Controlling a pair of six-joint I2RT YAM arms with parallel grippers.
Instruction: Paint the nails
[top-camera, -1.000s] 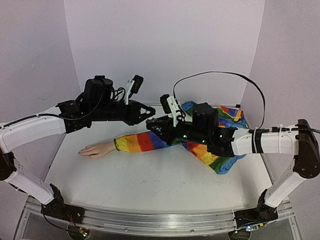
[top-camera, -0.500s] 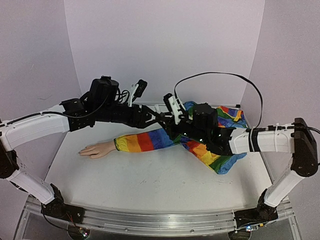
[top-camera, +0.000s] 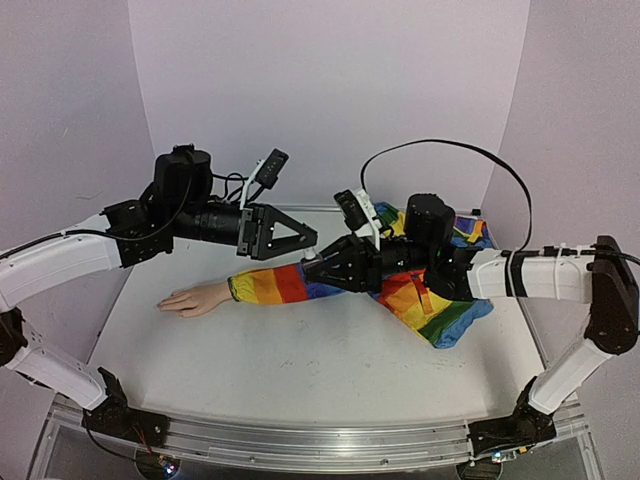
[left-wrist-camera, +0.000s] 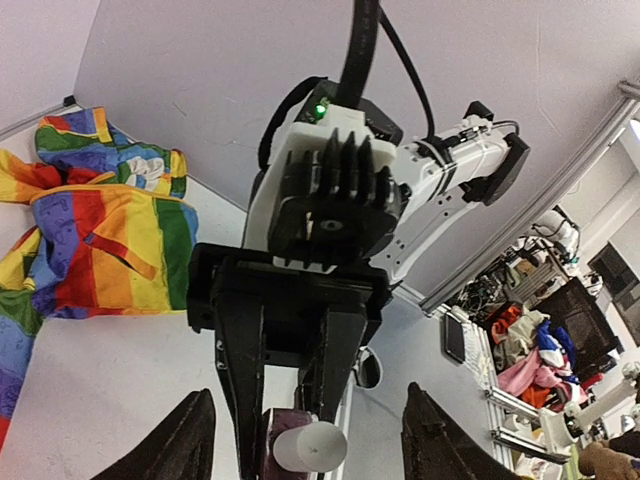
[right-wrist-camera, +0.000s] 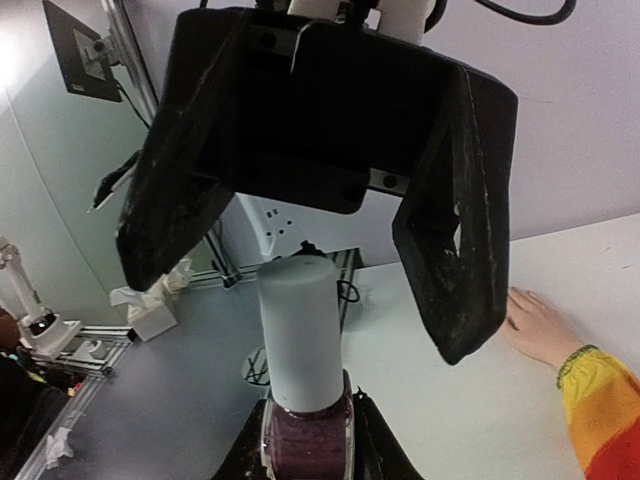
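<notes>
The pale mannequin hand (top-camera: 190, 298) lies palm down at the table's left, its rainbow-striped sleeve (top-camera: 275, 283) running right. Its nails are too small to make out in any view. My right gripper (right-wrist-camera: 308, 452) is shut on a small bottle of dark purple polish (right-wrist-camera: 305, 435) with a pale grey cap (right-wrist-camera: 298, 325), held above the sleeve. My left gripper (right-wrist-camera: 300, 305) faces it, open. Its two black fingers (right-wrist-camera: 460, 260) stand either side of the cap without touching it. In the left wrist view the cap (left-wrist-camera: 310, 447) shows end-on between my left gripper's (left-wrist-camera: 312, 445) spread fingers.
The rest of the rainbow garment (top-camera: 440, 295) is heaped at the right, under my right arm (top-camera: 530, 275). A black cable (top-camera: 450, 150) loops above that arm. Purple walls close in the back and both sides of the white table (top-camera: 300, 370).
My left gripper has gone from shut to open and now brackets the bottle's cap. My right gripper has swung its tip left and down, bottle still held.
</notes>
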